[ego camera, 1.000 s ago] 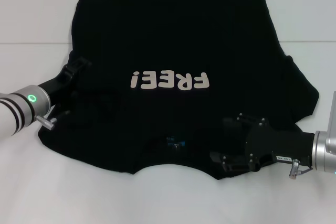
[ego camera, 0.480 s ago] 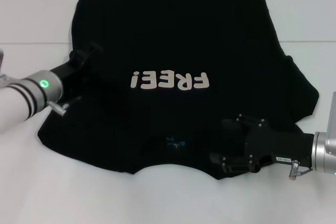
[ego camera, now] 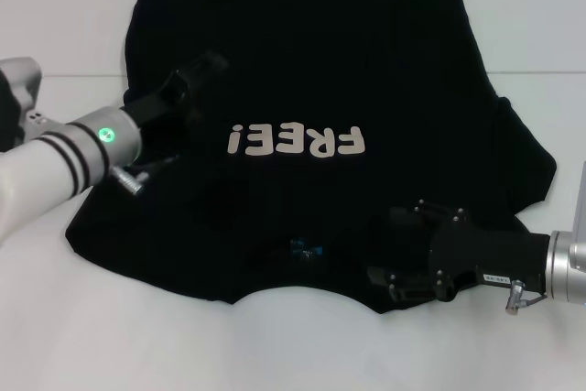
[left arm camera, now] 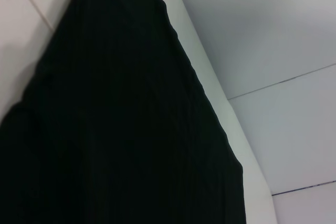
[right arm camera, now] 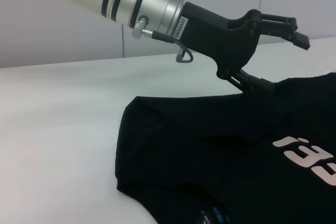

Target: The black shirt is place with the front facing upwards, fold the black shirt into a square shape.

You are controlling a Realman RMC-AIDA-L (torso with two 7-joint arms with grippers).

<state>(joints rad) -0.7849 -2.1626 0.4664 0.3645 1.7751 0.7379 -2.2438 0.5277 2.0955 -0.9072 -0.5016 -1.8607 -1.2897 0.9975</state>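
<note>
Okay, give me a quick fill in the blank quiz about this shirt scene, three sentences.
1. The off-white lettering on the black shirt reads ____.
2. In the head view, the ____ gripper is over the shirt's sleeve side, above the table.
3. The small neck label is ____ in colour.

Missing words: FREE!; left; blue

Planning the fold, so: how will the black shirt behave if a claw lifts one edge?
The black shirt would likely drape limply; it lies flat with wavy edges. Being far wider than the left claw, the rest would probably drag behind.
</note>
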